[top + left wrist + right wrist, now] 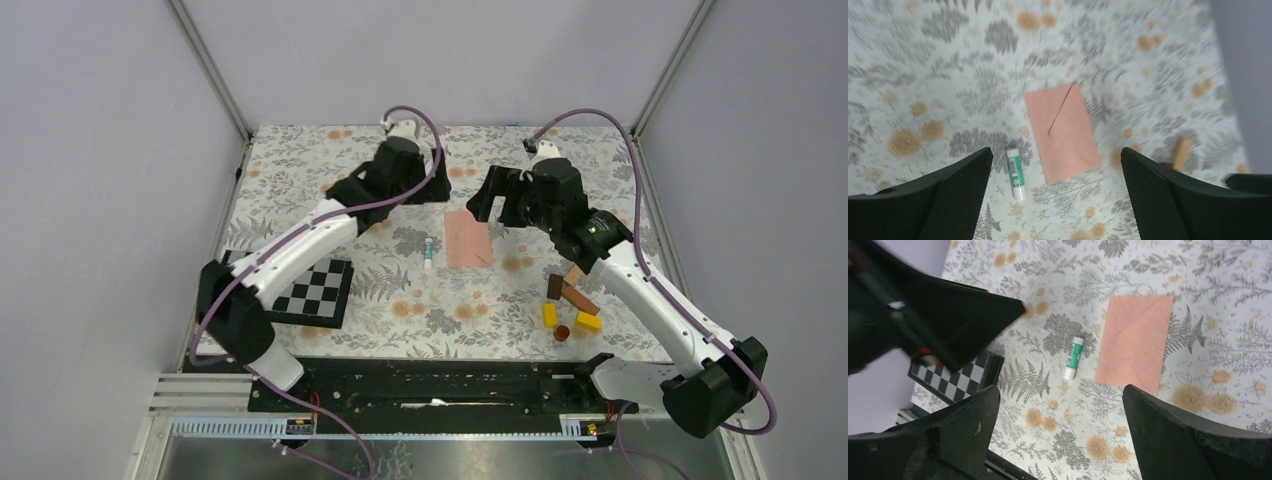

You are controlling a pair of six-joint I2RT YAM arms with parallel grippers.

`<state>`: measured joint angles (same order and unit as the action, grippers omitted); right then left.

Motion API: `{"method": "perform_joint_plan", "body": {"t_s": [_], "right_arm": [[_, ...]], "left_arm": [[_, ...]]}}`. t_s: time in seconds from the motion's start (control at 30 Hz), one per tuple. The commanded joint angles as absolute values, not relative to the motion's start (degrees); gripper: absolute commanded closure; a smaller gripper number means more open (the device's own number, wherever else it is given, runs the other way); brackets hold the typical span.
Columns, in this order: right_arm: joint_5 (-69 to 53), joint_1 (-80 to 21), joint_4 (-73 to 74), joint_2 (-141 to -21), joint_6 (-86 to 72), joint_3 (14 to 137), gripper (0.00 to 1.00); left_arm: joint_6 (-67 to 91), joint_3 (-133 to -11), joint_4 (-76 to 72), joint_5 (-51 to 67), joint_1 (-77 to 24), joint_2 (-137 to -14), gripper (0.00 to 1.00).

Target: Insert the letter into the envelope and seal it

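Left end effector (pixel 1055 155): opened wide, empty.
Right end effector (pixel 1061 389): opened wide, empty.
Envelope (pixel 1063 132): flat, flap down.
Risk: the flap could be lifted if badly glued.

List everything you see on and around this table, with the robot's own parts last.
envelope: one, salmon pink, lying flat mid-table, looks closed
glue stick: one, white with a green label, lying just left of the envelope, not touching it
checkerboard: one, black and white, near left of the table, partly hidden by the left arm
wooden blocks: about six, yellow, brown and tan, clustered at the near right
tablecloth: one, pale with grey ferns and orange flowers, covering the table
arms: two, white and black with purple cables, reaching in from the near edge
left gripper: one, black, open and empty, above the envelope and glue stick
right gripper: one, black, open and empty, above the table beside them
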<state>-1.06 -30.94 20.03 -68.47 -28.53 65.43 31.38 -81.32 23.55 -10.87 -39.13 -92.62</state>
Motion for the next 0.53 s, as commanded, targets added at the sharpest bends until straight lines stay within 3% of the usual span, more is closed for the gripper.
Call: {"method": "perform_joint_plan", "body": {"t_s": [0.0, 0.5], "right_arm": [[-0.28, -30.49, 20.07, -67.53, -27.31, 70.71, 0.00], [1.22, -30.47, 20.26, -67.07, -28.11, 73.84, 0.00]], "left_arm": [[28.64, -86.72, 27.81, -11.73, -37.98, -85.76, 0.01], [25.88, -84.77, 28.36, -15.20, -37.79, -76.57, 0.01]]}}
